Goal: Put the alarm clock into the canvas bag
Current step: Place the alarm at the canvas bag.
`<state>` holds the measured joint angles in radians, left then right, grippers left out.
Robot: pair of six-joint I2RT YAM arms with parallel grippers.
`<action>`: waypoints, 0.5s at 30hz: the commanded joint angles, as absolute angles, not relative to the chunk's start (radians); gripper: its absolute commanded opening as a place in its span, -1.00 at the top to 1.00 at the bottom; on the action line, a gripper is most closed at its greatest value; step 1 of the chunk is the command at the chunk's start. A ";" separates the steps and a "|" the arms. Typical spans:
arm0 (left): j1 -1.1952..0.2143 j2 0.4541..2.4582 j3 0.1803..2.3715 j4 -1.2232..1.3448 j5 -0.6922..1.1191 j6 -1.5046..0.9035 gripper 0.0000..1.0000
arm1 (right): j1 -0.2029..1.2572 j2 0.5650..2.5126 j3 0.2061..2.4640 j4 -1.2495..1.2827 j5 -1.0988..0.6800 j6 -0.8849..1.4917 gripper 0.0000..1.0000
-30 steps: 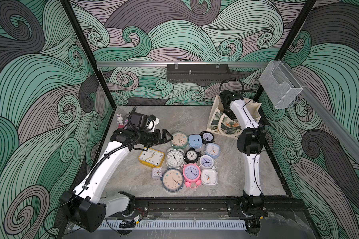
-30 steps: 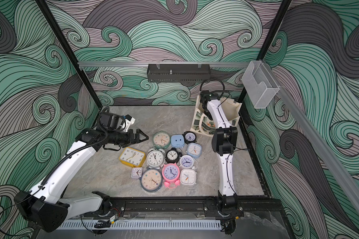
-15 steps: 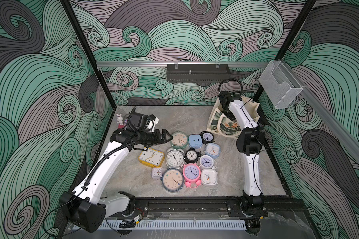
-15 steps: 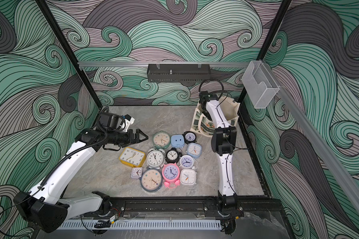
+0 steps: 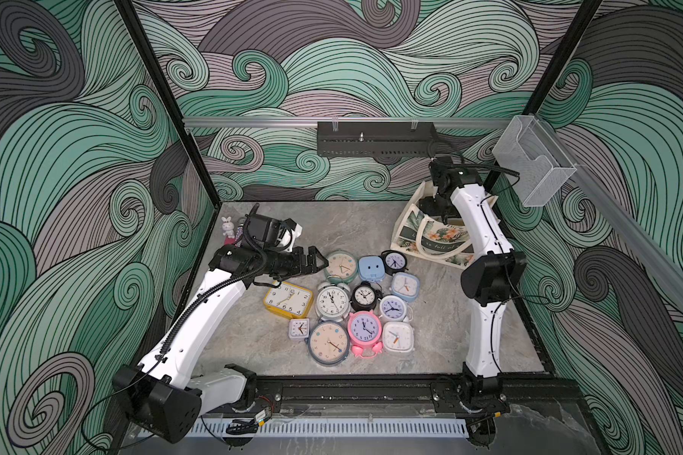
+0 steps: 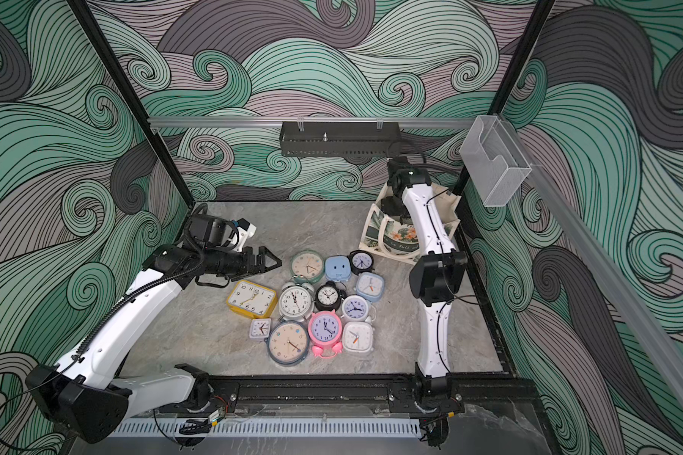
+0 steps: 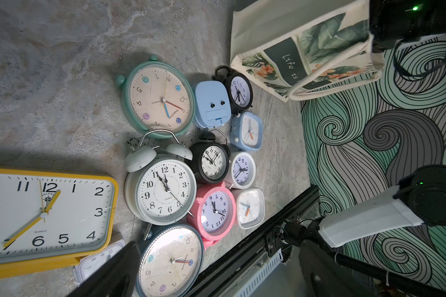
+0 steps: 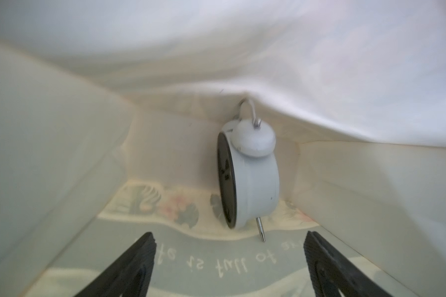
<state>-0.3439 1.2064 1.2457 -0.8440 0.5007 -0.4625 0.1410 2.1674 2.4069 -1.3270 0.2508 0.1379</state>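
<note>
Release looks done; right pincer (image 8: pixel 228 235) apart inside the canvas bag (image 8: pixel 49 154), alarm clock (image 8: pixel 255 180) free at centre frame; left pincer (image 5: pixel 321 262) apart too; you withdraw upward next

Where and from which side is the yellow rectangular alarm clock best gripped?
Probably grip the yellow rectangular alarm clock across its long edges, from straight above, near its left-arm end. It lies flat; bare grey marbled table borders that end, while the pale twin-bell alarm clock crowds the other.
</note>
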 commanded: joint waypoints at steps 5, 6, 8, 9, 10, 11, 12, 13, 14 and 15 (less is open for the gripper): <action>-0.350 1.168 1.254 -0.881 0.490 -0.423 -0.97 | 0.091 2.032 2.418 -1.337 0.178 0.204 -0.78; -0.350 1.162 1.247 -0.878 0.491 -0.423 -0.97 | 0.086 2.028 2.422 -1.342 0.171 0.204 -0.76; -0.349 1.149 1.237 -0.877 0.491 -0.421 -0.97 | 0.077 1.996 2.404 -1.347 0.237 0.220 -0.75; -0.349 1.143 1.232 -0.878 0.491 -0.419 -0.97 | 0.068 1.973 2.383 -1.340 0.266 0.226 -0.74; -0.349 1.139 1.228 -0.879 0.490 -0.418 -0.97 | 0.058 1.955 2.370 -1.330 0.271 0.231 -0.73; -0.349 1.134 1.223 -0.879 0.492 -0.417 -0.98 | 0.043 1.937 2.361 -1.325 0.274 0.240 -0.70; -0.350 1.131 1.220 -0.879 0.495 -0.413 -0.97 | 0.032 1.922 2.360 -1.323 0.290 0.248 -0.69; -0.350 1.128 1.216 -0.881 0.497 -0.411 -0.98 | 0.024 1.911 2.357 -1.320 0.303 0.250 -0.69; -0.350 1.123 1.212 -0.882 0.497 -0.409 -0.98 | 0.015 1.899 2.356 -1.317 0.321 0.251 -0.69; -0.351 1.118 1.208 -0.879 0.498 -0.409 -0.97 | 0.006 1.891 2.356 -1.313 0.333 0.251 -0.69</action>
<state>-0.3439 1.1358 1.2156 -0.8539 0.4999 -0.4309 0.0296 1.9335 2.3611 -1.3239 0.2661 0.2237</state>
